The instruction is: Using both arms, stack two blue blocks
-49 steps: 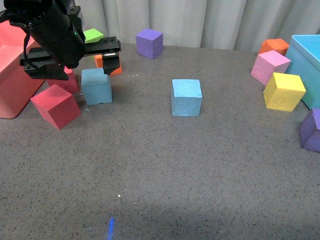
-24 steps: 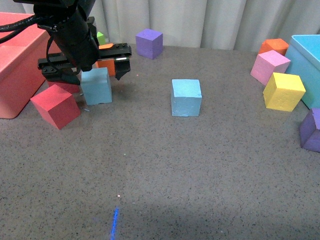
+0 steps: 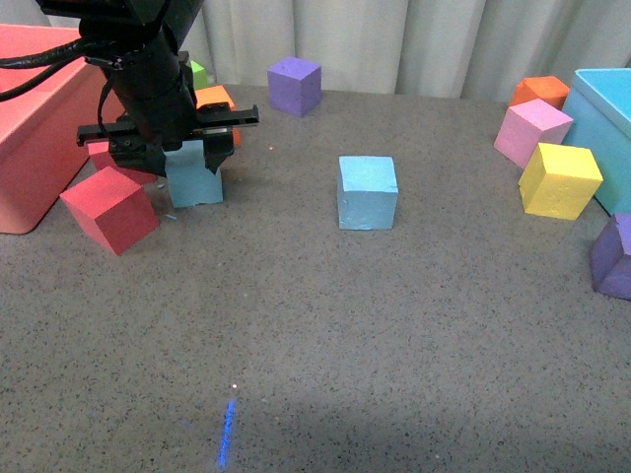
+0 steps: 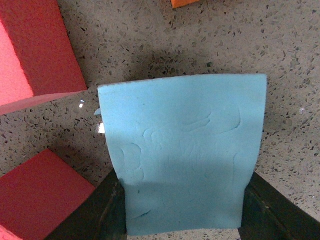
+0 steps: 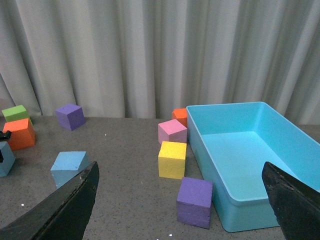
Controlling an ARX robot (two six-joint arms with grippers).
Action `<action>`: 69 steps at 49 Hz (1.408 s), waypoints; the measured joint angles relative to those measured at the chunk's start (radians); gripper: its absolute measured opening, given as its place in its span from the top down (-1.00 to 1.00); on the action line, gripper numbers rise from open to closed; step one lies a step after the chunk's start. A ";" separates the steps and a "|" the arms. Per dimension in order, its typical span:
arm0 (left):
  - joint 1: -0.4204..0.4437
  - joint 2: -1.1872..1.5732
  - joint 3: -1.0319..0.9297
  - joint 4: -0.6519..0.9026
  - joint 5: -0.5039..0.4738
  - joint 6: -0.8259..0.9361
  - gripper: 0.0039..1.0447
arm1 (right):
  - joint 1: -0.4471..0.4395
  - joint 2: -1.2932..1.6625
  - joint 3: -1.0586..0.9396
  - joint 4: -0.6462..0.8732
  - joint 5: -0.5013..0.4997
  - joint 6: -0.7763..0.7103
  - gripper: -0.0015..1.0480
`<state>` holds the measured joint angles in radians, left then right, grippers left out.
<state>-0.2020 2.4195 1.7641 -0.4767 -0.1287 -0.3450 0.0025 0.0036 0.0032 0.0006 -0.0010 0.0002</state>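
One blue block (image 3: pixel 194 183) rests on the grey table at the left. My left gripper (image 3: pixel 187 161) has come down over it and is shut on it. In the left wrist view the block (image 4: pixel 185 150) fills the frame, and a black finger (image 4: pixel 97 212) presses each side of it. The other blue block (image 3: pixel 368 192) stands alone mid-table, well to the right of the first; the right wrist view shows it too (image 5: pixel 70 167). My right gripper (image 5: pixel 180 210) is open and empty. It hangs above the table and does not show in the front view.
A red bin (image 3: pixel 30 148) and two red cubes (image 3: pixel 108 207) crowd the held block's left side, with orange (image 3: pixel 212 99) and green (image 3: pixel 197 74) cubes behind. A purple cube (image 3: pixel 294 84) sits at the back. Pink (image 3: pixel 532 130), yellow (image 3: pixel 559 179) and purple (image 3: pixel 616 258) cubes lie beside the teal bin (image 3: pixel 606 128).
The left gripper swung over the left blue block, dropped around it and shut on it. The block has stayed in place, and the other blue block has not moved.
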 joint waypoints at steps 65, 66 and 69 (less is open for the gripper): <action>-0.392 -0.087 0.119 -0.107 -0.056 -0.084 0.27 | 0.000 0.000 0.000 0.000 0.000 0.000 -0.81; -0.392 -0.084 0.123 -0.108 -0.055 -0.084 0.27 | 0.000 0.000 0.000 0.000 0.000 0.000 -0.81; -0.393 -0.073 0.140 -0.114 -0.056 -0.084 0.27 | 0.000 0.000 0.000 0.000 0.000 0.000 -0.81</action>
<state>-0.5945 2.3463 1.9038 -0.5903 -0.1848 -0.4286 0.0025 0.0036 0.0032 0.0006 -0.0010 0.0002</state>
